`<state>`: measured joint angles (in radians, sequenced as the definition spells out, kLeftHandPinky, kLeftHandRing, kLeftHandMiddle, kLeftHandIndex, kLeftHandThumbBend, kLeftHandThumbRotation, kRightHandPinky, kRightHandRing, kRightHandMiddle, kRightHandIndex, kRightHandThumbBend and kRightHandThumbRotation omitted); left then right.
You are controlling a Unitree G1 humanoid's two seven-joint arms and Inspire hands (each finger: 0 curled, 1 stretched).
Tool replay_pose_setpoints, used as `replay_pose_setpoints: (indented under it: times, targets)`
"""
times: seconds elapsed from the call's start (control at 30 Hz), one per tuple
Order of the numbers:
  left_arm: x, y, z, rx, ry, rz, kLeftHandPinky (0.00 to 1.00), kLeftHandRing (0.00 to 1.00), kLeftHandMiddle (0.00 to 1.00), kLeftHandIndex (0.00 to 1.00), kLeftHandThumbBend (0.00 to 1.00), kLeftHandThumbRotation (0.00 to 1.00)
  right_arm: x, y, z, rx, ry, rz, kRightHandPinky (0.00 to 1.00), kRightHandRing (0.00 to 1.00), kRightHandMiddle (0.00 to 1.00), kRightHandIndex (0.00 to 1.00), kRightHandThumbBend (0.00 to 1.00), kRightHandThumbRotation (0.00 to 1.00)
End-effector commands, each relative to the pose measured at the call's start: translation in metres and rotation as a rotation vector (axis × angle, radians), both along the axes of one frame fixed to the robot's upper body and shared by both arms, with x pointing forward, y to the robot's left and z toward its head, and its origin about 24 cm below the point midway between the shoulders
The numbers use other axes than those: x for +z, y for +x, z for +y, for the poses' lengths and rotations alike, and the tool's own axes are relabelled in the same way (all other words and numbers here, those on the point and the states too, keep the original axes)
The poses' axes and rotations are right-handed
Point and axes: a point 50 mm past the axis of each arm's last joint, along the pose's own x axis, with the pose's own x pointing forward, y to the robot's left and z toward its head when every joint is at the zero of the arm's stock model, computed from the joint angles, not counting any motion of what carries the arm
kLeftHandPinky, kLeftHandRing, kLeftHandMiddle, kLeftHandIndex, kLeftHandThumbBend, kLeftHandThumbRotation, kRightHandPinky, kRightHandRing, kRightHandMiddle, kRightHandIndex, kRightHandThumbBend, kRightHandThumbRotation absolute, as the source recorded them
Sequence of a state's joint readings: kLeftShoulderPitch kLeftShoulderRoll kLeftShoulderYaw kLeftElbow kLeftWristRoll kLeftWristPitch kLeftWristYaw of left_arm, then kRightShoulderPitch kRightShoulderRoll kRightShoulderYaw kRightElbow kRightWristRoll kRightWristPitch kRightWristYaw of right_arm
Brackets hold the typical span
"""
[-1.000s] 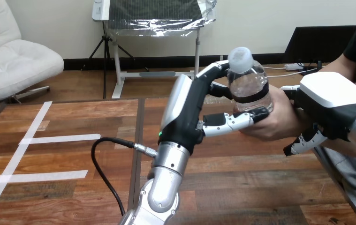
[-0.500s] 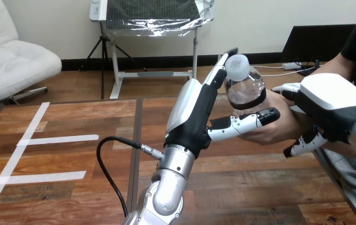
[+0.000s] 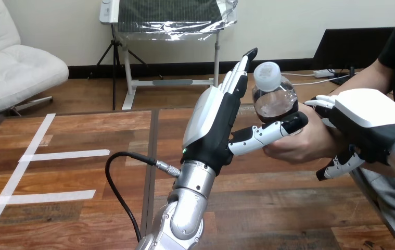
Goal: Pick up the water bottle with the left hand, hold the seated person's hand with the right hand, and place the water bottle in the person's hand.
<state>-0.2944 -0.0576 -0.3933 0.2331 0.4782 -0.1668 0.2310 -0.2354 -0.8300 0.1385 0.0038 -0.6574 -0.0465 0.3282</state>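
The clear water bottle (image 3: 274,99) with a white cap stands upright in the person's hand (image 3: 299,143), whose fingers wrap its lower part, above the table's right half. My left hand (image 3: 213,130) is just left of the bottle, open, with its fingers straight and pointing up beside the cap. Its thumb reaches right and lies against the bottle's lower side. My right hand (image 3: 367,117) sits over the person's wrist at the right. Its fingers reach nearly straight over the top and its thumb hooks underneath.
The wooden table (image 3: 80,135) carries white tape strips (image 3: 65,154) on its left half. A black cable (image 3: 117,177) loops from my left wrist over the table's middle. The person's forearm runs to the right edge.
My left hand's fingers have uncurled from the bottle and straightened upward. The bottle stays in the person's hand. My right hand has loosened its hold on the wrist.
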Motion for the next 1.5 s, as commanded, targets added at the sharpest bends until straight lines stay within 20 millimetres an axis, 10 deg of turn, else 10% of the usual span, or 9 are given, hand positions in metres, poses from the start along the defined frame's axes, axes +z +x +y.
replay_pose_setpoints:
  times: [0.0, 0.7, 1.47]
  targets:
    - [0.020, 0.002, -0.007, -0.005, -0.046, -0.073, 1.00, 1.00, 1.00, 1.00, 1.00, 0.79, 0.021, 0.003, -0.003, -0.011, 0.029, -0.098, 0.86, 0.94, 0.94, 0.88, 0.89, 0.01]
    - [0.016, -0.009, 0.004, -0.020, -0.174, -0.052, 1.00, 1.00, 1.00, 1.00, 0.97, 0.70, 0.029, -0.018, 0.007, 0.012, 0.219, -0.179, 0.82, 0.92, 0.92, 0.87, 0.85, 0.00]
    - [-0.001, -0.057, 0.033, 0.046, -0.454, -0.087, 0.98, 0.97, 0.98, 0.98, 0.81, 0.82, 0.008, -0.069, 0.051, 0.031, 0.770, -0.480, 0.77, 0.87, 0.88, 0.82, 0.45, 0.00]
